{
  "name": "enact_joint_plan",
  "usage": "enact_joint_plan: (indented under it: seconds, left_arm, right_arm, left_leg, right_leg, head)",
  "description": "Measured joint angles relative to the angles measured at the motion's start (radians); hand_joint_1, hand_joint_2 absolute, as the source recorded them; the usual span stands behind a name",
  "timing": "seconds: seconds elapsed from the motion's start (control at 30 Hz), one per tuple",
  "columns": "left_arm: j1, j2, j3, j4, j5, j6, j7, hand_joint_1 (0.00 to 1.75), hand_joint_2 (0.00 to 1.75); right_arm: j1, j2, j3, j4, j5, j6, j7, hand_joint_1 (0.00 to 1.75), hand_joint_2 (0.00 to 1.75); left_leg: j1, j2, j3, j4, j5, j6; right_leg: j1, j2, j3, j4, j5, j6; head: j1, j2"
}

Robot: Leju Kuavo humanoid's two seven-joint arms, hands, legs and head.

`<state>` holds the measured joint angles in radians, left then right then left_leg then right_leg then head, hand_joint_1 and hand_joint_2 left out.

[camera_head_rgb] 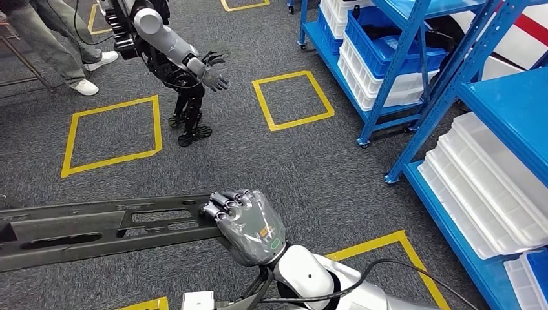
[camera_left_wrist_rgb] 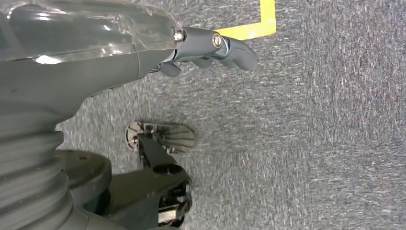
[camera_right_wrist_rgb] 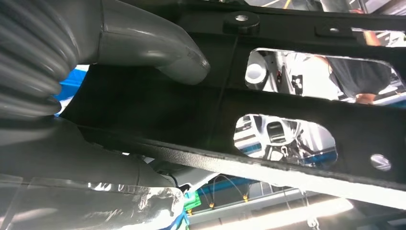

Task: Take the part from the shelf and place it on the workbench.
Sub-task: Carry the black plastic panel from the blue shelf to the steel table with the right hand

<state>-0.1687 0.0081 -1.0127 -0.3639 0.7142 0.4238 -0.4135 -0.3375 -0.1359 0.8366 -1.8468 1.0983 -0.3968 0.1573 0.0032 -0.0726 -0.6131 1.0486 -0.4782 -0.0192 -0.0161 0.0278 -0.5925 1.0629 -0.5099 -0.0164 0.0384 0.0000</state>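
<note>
The part point(camera_head_rgb: 97, 229) is a long black metal beam with oval cutouts, lying level above the grey carpet and running off the picture's left edge. My right hand point(camera_head_rgb: 249, 223) grips its near end with fingers curled over the top edge. In the right wrist view, the part point(camera_right_wrist_rgb: 297, 100) fills the frame with the thick grey thumb point(camera_right_wrist_rgb: 153, 45) pressed against it. My left hand point(camera_left_wrist_rgb: 95, 57) hangs over the carpet, holding nothing, its dark fingers point(camera_left_wrist_rgb: 230, 45) loosely extended.
Another humanoid robot point(camera_head_rgb: 171, 58) stands ahead with a hand held out. A person's legs point(camera_head_rgb: 58, 39) are at the far left. Blue shelving point(camera_head_rgb: 400, 58) with blue bins and white trays point(camera_head_rgb: 484, 187) lines the right side. Yellow tape squares point(camera_head_rgb: 294, 100) mark the carpet.
</note>
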Motion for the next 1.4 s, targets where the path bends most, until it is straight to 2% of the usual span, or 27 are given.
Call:
enact_joint_plan:
  seconds: [0.07,0.13,0.17,0.2,0.23,0.27,0.3,0.33,0.37,0.4,0.47,0.53,0.57,0.63,0.7,0.77,0.83,0.87,1.0,1.1,1.17,1.27,1.3,1.33,1.37,1.4]
  left_arm:
    - [-0.002,0.000,0.000,0.000,-0.001,0.000,0.000,0.00,1.75]
    - [-0.004,0.000,0.000,0.000,-0.002,-0.001,0.000,0.00,1.75]
    - [-0.003,0.000,0.000,0.000,-0.002,-0.001,0.000,0.00,1.75]
    - [-0.002,0.000,0.000,0.000,-0.002,-0.001,0.000,0.00,1.75]
    - [-0.002,0.000,0.000,0.000,-0.002,-0.001,0.000,0.00,1.75]
    - [-0.001,0.000,0.000,0.000,-0.002,-0.001,0.000,0.00,1.75]
    - [-0.002,0.000,0.000,0.000,-0.002,-0.001,0.000,0.00,1.75]
    - [-0.003,0.000,0.000,0.000,-0.002,-0.001,0.000,0.00,1.75]
    - [-0.003,0.000,0.000,0.000,-0.003,-0.001,0.001,0.00,1.75]
    - [-0.004,0.000,0.000,0.000,-0.003,-0.001,0.001,0.00,1.75]
    - [-0.003,0.000,-0.001,0.000,-0.002,-0.001,0.001,0.00,1.75]
    - [-0.004,0.000,-0.001,0.000,-0.001,-0.001,0.001,0.00,1.75]
    - [-0.004,0.000,0.000,0.000,-0.001,0.000,0.001,0.00,1.75]
    - [-0.004,0.000,0.000,0.000,-0.001,0.000,0.002,0.00,1.75]
    - [-0.004,0.000,0.000,0.000,-0.001,0.000,0.002,0.00,1.75]
    - [-0.004,0.000,0.000,0.000,-0.001,0.000,0.002,0.00,1.75]
    - [-0.003,0.000,0.000,0.000,-0.001,0.000,0.002,0.00,1.75]
    - [-0.003,0.000,0.000,0.000,-0.001,0.000,0.002,0.00,1.75]
    - [-0.003,0.000,0.000,0.000,0.001,0.001,0.002,0.00,1.75]
    - [-0.001,0.000,0.000,0.000,0.001,0.001,0.002,0.00,1.75]
    - [-0.001,0.000,-0.001,0.000,0.001,0.001,0.002,0.00,1.75]
    - [-0.002,0.000,-0.001,0.000,0.001,0.001,0.002,0.00,1.75]
    - [-0.001,0.000,-0.001,0.000,0.001,0.001,0.002,0.00,1.75]
    - [0.000,0.000,-0.001,0.000,0.001,0.001,0.002,0.00,1.75]
    - [0.001,0.000,-0.001,0.000,0.001,0.001,0.002,0.00,1.75]
    - [0.000,0.000,-0.001,0.000,0.001,0.001,0.002,0.00,1.75]
  right_arm:
    - [-0.002,0.001,0.000,0.000,-0.001,0.000,0.000,1.75,1.75]
    - [-0.002,0.000,0.000,0.000,-0.003,0.000,0.001,1.75,1.75]
    - [-0.001,0.000,0.000,0.000,-0.004,0.000,0.001,1.75,1.75]
    - [-0.001,0.000,0.000,0.000,-0.005,0.000,0.001,1.75,1.75]
    - [-0.001,0.000,0.000,0.000,-0.006,0.000,0.001,1.75,1.75]
    - [-0.001,0.000,0.000,0.000,-0.006,0.000,0.001,1.75,1.75]
    - [-0.001,0.000,0.000,0.000,-0.006,0.000,0.001,1.75,1.75]
    - [-0.002,0.000,0.000,0.000,-0.006,0.000,0.001,1.75,1.75]
    - [-0.002,0.000,0.000,0.000,-0.006,-0.001,0.002,1.75,1.75]
    - [-0.003,0.000,0.000,0.000,-0.006,-0.001,0.002,1.75,1.75]
    - [-0.003,0.000,0.000,0.000,-0.007,-0.001,0.003,1.75,1.75]
    - [-0.004,0.000,0.000,0.000,-0.008,-0.001,0.002,1.75,1.75]
    - [-0.004,0.000,0.000,0.000,-0.009,-0.001,0.002,1.75,1.75]
    - [-0.004,-0.001,0.000,0.000,-0.010,-0.002,0.001,1.75,1.75]
    - [-0.003,-0.001,0.000,0.000,-0.011,-0.002,0.001,1.75,1.75]
    - [-0.003,-0.001,0.000,0.000,-0.011,-0.002,0.001,1.75,1.75]
    - [-0.002,-0.001,0.000,0.000,-0.011,-0.001,0.001,1.75,1.75]
    - [-0.001,-0.001,0.000,0.000,-0.011,-0.001,0.001,1.75,1.75]
    - [0.000,-0.002,0.000,0.000,-0.011,-0.002,0.001,1.75,1.75]
    - [-0.001,-0.001,0.000,0.000,-0.011,-0.002,0.001,1.75,1.75]
    - [-0.003,0.000,0.000,0.000,-0.011,-0.003,0.001,1.75,1.75]
    - [-0.004,0.000,0.000,0.000,-0.011,-0.004,0.001,1.75,1.75]
    - [-0.003,0.000,0.000,0.000,-0.010,-0.004,0.001,1.75,1.75]
    - [-0.003,0.000,0.000,0.000,-0.010,-0.004,0.001,1.75,1.75]
    - [-0.003,0.000,0.000,0.000,-0.010,-0.004,0.001,1.75,1.75]
    - [-0.003,0.000,0.000,0.000,-0.010,-0.004,0.001,1.75,1.75]
  left_leg:
    - [0.000,0.029,-0.025,0.063,-0.038,-0.011]
    - [0.003,0.056,-0.085,0.189,-0.097,-0.019]
    - [0.006,0.060,-0.113,0.244,-0.115,-0.021]
    - [0.007,0.061,-0.127,0.269,-0.116,-0.022]
    - [0.009,0.062,-0.121,0.256,-0.097,-0.022]
    - [0.009,0.063,-0.096,0.204,-0.063,-0.020]
    - [0.009,0.065,-0.061,0.129,-0.027,-0.017]
    - [0.006,0.067,-0.029,0.061,-0.003,-0.013]
    - [0.003,0.069,-0.007,0.013,0.012,-0.009]
    - [0.000,0.070,0.002,-0.011,0.013,-0.006]
    - [-0.005,0.069,0.005,-0.019,0.012,0.003]
    - [-0.002,0.069,0.013,-0.034,0.018,0.017]
    - [0.000,0.069,0.018,-0.041,0.020,0.024]
    - [-0.001,0.068,0.021,-0.045,0.020,0.032]
    - [-0.003,0.068,0.021,-0.044,0.019,0.034]
    - [-0.003,0.068,0.021,-0.044,0.019,0.034]
    - [-0.003,0.066,0.021,-0.043,0.018,0.035]
    - [-0.004,0.064,0.021,-0.042,0.018,0.035]
    - [-0.004,0.031,0.012,-0.009,-0.001,0.017]
    - [-0.001,0.026,0.009,-0.004,-0.004,0.004]
    - [0.000,0.037,-0.004,0.035,-0.029,-0.006]
    - [0.005,0.055,-0.084,0.203,-0.105,-0.020]
    - [0.007,0.057,-0.106,0.246,-0.115,-0.022]
    - [0.009,0.058,-0.113,0.255,-0.107,-0.022]
    - [0.009,0.061,-0.102,0.227,-0.083,-0.021]
    - [0.009,0.066,-0.074,0.165,-0.047,-0.019]
  right_leg:
    - [-0.003,-0.015,0.007,-0.007,0.003,-0.009]
    - [0.000,-0.028,0.009,-0.008,0.001,-0.013]
    - [0.001,-0.033,0.009,-0.008,0.000,-0.014]
    - [0.001,-0.037,0.010,-0.008,-0.001,-0.015]
    - [0.001,-0.041,0.012,-0.008,-0.002,-0.014]
    - [0.001,-0.043,0.015,-0.008,-0.004,-0.013]
    - [0.001,-0.044,0.018,-0.008,-0.006,-0.011]
    - [0.002,-0.045,0.020,-0.009,-0.009,-0.008]
    - [0.003,-0.046,0.022,-0.010,-0.010,-0.004]
    - [0.003,-0.046,0.022,-0.011,-0.011,0.000]
    - [0.001,-0.047,0.023,-0.017,-0.011,0.011]
    - [0.000,-0.044,0.020,0.000,-0.026,0.019]
    - [0.000,-0.041,0.006,0.035,-0.049,0.020]
    - [0.002,-0.034,-0.046,0.143,-0.106,0.020]
    - [0.002,-0.032,-0.078,0.206,-0.134,0.020]
    - [0.002,-0.031,-0.083,0.215,-0.137,0.021]
    - [0.002,-0.031,-0.100,0.248,-0.144,0.021]
    - [0.002,-0.030,-0.110,0.263,-0.142,0.021]
    - [-0.001,-0.005,-0.009,0.009,0.004,0.016]
    - [0.003,-0.014,-0.007,0.003,0.005,0.002]
    - [0.000,-0.024,-0.002,-0.004,0.007,-0.008]
    - [0.002,-0.039,0.003,-0.006,0.006,-0.015]
    - [0.003,-0.043,0.004,-0.006,0.004,-0.016]
    - [0.003,-0.048,0.005,-0.006,0.003,-0.017]
    - [0.003,-0.052,0.007,-0.006,0.001,-0.016]
    - [0.003,-0.056,0.011,-0.006,-0.001,-0.015]
  head:
    - [-0.006,0.000]
    - [-0.011,0.000]
    - [-0.012,0.000]
    - [-0.012,0.000]
    - [-0.012,0.000]
    - [-0.012,0.000]
    - [-0.012,0.000]
    - [-0.012,0.000]
    - [-0.012,0.000]
    - [-0.012,0.000]
    - [-0.013,0.000]
    - [-0.011,0.000]
    - [-0.010,0.000]
    - [-0.006,0.000]
    - [-0.003,0.000]
    - [-0.003,0.000]
    - [-0.003,0.000]
    - [-0.003,0.000]
    - [0.000,0.000]
    - [-0.002,0.000]
    - [-0.007,0.000]
    - [-0.013,0.000]
    - [-0.013,0.000]
    - [-0.013,0.000]
    - [-0.013,0.000]
    - [-0.013,0.000]
